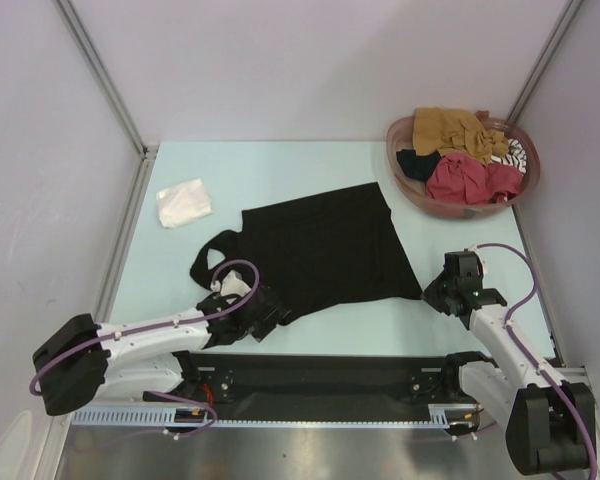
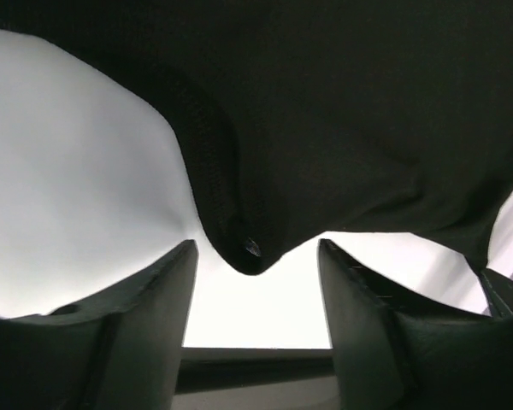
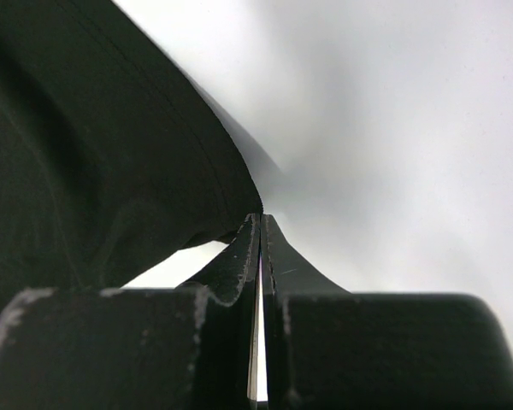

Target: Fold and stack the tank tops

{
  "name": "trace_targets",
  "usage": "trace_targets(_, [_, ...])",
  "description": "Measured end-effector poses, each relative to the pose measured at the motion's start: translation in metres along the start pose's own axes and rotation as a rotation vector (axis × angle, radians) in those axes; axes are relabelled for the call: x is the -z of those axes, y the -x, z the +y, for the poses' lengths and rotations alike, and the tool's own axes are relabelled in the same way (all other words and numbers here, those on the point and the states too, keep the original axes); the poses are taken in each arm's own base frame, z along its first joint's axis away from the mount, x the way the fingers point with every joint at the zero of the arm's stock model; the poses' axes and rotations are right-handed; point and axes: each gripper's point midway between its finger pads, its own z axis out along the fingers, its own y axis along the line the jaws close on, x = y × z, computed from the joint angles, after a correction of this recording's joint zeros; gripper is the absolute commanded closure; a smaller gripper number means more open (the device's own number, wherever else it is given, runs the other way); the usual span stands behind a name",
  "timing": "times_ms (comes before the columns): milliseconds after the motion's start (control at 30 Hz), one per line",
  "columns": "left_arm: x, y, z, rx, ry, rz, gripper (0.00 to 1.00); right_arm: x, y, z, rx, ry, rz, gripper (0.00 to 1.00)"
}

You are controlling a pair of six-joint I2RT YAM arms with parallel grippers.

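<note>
The black tank top (image 1: 325, 250) lies spread at centre frame on the table (image 1: 280, 170). A white tank top (image 1: 183, 202) sits at upper left, and mustard (image 1: 455, 130) and red (image 1: 470, 178) ones fill the basket (image 1: 405, 180) at upper right. My left claw (image 2: 256, 248) stands parted around a dipping hem without gripping it; my right claw (image 3: 260, 218) is clenched at the black top's lower-right corner, but I cannot tell if it pinches cloth.

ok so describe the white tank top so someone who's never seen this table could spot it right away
Start at the pale table and go to its far left side. There a small white tank top lies by itself, left of the big black tank top spread in the middle. Unlike the coloured ones heaped in the basket, it is plain white and alone.
</note>
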Motion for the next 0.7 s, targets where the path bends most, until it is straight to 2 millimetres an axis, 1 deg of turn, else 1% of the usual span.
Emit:
trace_targets(100, [-0.0045,-0.0043,0.0020,0.017,0.017,0.011,0.50,0.0000,0.0001,0.0000,-0.002,0.001,0.001,1.00])
trace_targets(167, [-0.0066,-0.0078,0.0034,0.023,0.027,0.021,0.60,-0.0001,0.0003,-0.0002,-0.003,0.000,0.000,1.00])
trace_targets(233, [-0.0079,-0.0098,0.0041,0.030,0.032,0.027,0.66,-0.0001,0.0004,-0.0002,-0.003,0.000,0.001,1.00])
trace_targets(433, [-0.0092,-0.0111,0.0016,0.058,0.023,0.029,0.67,0.0000,0.0004,-0.0004,-0.005,0.000,0.001,1.00])
trace_targets(533, [-0.0099,-0.0109,0.0021,0.066,0.023,0.027,0.83,0.0000,0.0005,-0.0003,-0.005,0.001,0.001,1.00])
trace_targets(567, [-0.0099,-0.0107,0.0014,0.070,0.021,0.026,0.98,0.0000,0.0005,-0.0003,-0.005,0.001,0.001,1.00])
trace_targets(700, [-0.0115,-0.0116,-0.0032,0.078,-0.001,0.028,1.00,0.0000,0.0004,-0.0003,-0.005,0.001,0.002,1.00])
